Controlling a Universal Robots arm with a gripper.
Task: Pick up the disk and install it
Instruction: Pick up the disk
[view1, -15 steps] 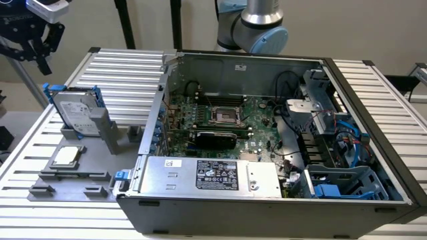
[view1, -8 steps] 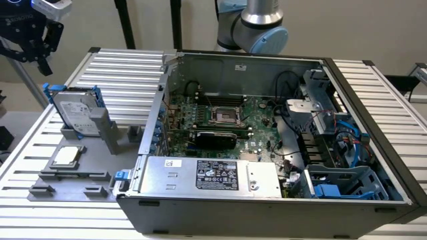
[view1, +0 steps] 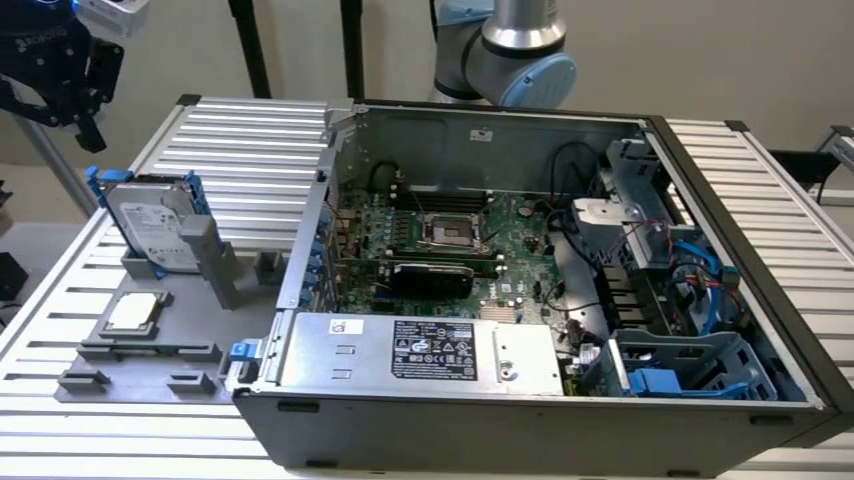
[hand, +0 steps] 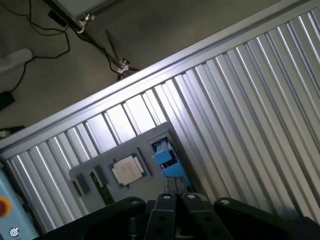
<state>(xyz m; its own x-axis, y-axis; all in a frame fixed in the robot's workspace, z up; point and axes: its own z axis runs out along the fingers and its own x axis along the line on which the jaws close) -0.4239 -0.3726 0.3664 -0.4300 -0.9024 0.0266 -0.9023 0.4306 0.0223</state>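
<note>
The disk (view1: 151, 222) is a silver-grey drive with a white label in a blue carrier. It stands upright in a grey holder (view1: 200, 260) on the slatted table, at the exterior view's left. My gripper (view1: 80, 120) hangs high above it at the upper left corner, apart from it. In the wrist view the gripper (hand: 176, 192) has its black fingers pressed together with nothing between them. Far below them the disk (hand: 165, 156) appears edge-on as a blue strip.
A small square silver processor chip (view1: 134, 312) lies in the grey fixture plate (view1: 147, 365) in front of the disk. The open computer case (view1: 747, 395) fills the exterior view's right, with a blue drive cage (view1: 694, 365) at its near corner. Cables lie on the floor (hand: 45, 65).
</note>
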